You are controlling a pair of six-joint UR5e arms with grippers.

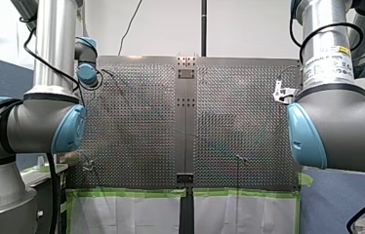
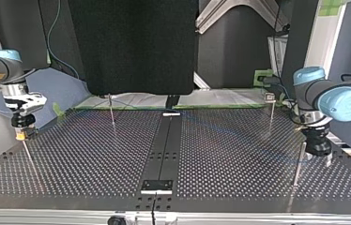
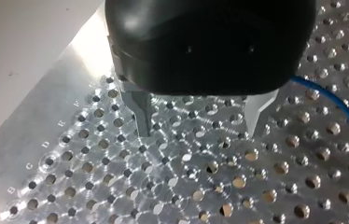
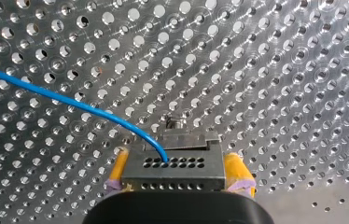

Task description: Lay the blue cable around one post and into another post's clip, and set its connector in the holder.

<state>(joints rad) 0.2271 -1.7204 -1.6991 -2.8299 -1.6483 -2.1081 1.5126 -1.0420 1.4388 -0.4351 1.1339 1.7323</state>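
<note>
In the right wrist view my right gripper is shut, its yellow pads either side of a grey connector block. The blue cable leaves the block's top and runs off over the perforated table. In the top view this gripper hangs at the left, just above a thin post. My left gripper is open close over the table, its metal fingers wide apart with nothing between them. The blue cable passes beside it. In the top view it stands next to a post.
Two more posts stand at the far side of the top view. A black centre strip carries a small bracket near the front edge. Green tape marks the table's edge in the front view.
</note>
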